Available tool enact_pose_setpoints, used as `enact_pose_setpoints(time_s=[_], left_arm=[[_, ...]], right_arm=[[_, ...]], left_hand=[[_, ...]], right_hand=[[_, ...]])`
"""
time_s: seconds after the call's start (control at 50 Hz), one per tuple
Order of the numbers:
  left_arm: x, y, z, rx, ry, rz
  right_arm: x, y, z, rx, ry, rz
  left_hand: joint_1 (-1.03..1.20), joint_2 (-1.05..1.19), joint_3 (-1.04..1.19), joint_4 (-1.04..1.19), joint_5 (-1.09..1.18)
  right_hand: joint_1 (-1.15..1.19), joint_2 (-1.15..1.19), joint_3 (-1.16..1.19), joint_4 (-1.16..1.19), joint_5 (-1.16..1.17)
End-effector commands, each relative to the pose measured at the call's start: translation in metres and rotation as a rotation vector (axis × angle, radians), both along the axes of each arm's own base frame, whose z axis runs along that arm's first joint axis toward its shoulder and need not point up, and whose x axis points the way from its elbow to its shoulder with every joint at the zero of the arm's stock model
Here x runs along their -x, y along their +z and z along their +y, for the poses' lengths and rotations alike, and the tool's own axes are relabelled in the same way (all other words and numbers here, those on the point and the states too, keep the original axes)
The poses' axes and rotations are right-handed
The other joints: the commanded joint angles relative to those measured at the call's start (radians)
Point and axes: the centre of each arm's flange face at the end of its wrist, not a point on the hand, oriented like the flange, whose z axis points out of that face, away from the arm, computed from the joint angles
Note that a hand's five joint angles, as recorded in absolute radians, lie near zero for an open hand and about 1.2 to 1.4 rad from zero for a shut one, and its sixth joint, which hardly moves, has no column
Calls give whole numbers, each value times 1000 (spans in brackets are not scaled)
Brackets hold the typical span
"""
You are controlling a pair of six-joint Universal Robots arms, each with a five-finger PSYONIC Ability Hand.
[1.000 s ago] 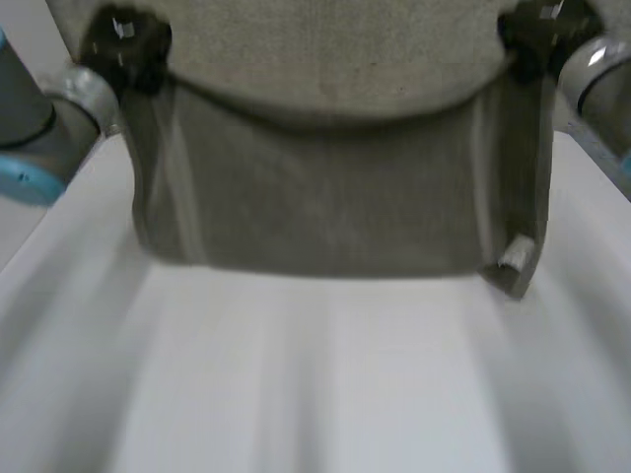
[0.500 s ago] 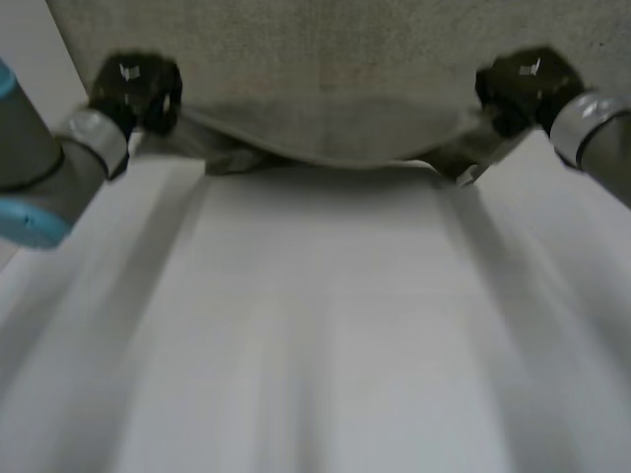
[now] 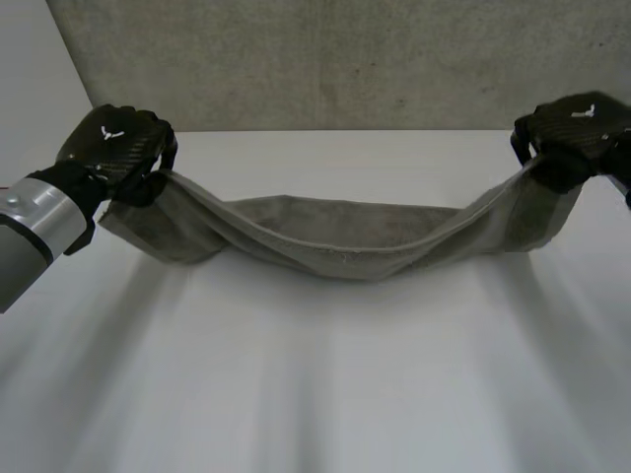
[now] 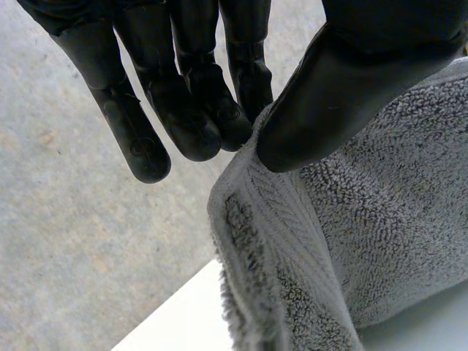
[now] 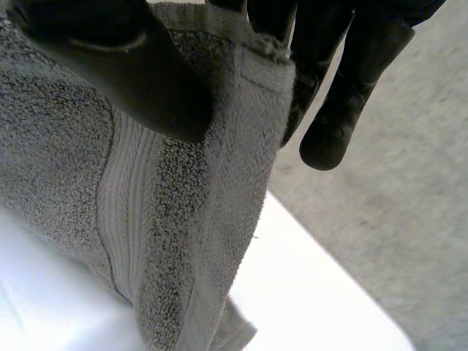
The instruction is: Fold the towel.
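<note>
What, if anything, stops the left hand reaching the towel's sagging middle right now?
Probably not reachable yet: the left hand is busy pinching one end of the towel; nothing else blocks the way.

Left hand (image 4: 351,80) pinching towel (image 4: 365,241) edge between thumb and fingers, towel draping beneath fingertips, white table (image 4: 179,322) below it

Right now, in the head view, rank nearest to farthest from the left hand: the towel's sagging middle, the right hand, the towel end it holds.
1. The towel end, pinched in the left hand, on the left.
2. The sagging middle, between the hands.
3. The right hand, far right, pinching the other end.
</note>
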Motion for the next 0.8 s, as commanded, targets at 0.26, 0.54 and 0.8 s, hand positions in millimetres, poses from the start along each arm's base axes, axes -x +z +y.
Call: enact_pose_setpoints(time_s=[0.26,0.54,0.8], left_arm=[[46,-91,-109,13,-43,-172],[74,-118,-143,73,-33,-161],[82,-122,-145,84,-26,-161]], right_arm=[[-16,-89,-89,-68,-106,102],[-17,-125,-132,21,-221,57],[-23,-131,-139,33,-225,16]], left_hand=[[162,49,48,35,94],[162,49,48,35,94],[-1060,-1173,-1173,-1187,-1128]], right_hand=[[51,76,60,56,49],[51,76,60,56,49],[-952,-927,-942,-946,-953]])
